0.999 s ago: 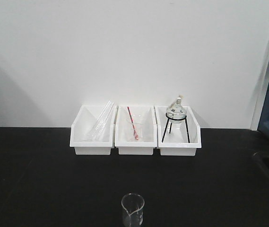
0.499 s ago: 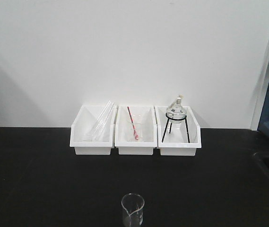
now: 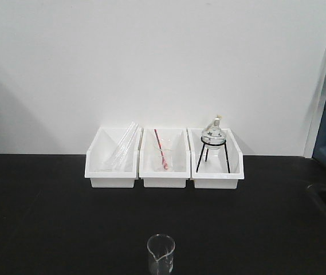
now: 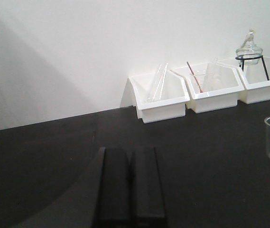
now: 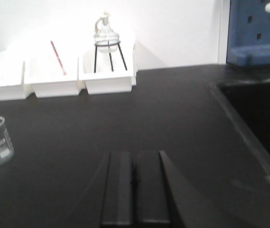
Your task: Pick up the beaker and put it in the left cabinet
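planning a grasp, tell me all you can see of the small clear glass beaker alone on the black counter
The small clear glass beaker is a cylinder with a pour spout at its rim and faint white printed markings. It looks empty and stands upright on the black countertop, in front of the three white plastic bins, well apart from them. Only the countertop touches it.
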Available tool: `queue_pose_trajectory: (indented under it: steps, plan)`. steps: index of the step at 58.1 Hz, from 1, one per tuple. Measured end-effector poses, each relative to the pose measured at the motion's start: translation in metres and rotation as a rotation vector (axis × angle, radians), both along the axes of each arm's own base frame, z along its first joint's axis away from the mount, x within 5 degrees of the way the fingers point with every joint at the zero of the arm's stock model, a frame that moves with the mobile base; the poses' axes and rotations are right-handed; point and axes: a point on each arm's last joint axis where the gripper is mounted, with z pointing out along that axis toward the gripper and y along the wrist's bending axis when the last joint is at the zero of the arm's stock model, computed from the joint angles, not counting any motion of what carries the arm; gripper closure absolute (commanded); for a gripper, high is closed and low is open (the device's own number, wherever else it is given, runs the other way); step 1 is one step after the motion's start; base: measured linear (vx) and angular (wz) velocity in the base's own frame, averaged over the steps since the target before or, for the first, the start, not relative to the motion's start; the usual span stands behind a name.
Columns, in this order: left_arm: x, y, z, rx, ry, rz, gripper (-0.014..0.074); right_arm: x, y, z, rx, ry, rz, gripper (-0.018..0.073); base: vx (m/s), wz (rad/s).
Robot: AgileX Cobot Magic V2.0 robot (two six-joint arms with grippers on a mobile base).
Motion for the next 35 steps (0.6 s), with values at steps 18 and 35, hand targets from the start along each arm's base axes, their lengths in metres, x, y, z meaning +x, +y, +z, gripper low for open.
queue_pose_trajectory:
  steps: [18, 35]
  plan:
    - [0.000, 0.000, 0.000, 0.000, 0.000, 0.000, 0.0595, -0.004, 0.001, 0.041, 0.028, -0.266, 0.018, 0.0564, 0.00, 0.00]
    - [0.000, 0.000, 0.000, 0.000, 0.000, 0.000, 0.0595, -0.009, -0.001, 0.104, -0.007, -0.231, -0.002, 0.0558, 0.00, 0.00]
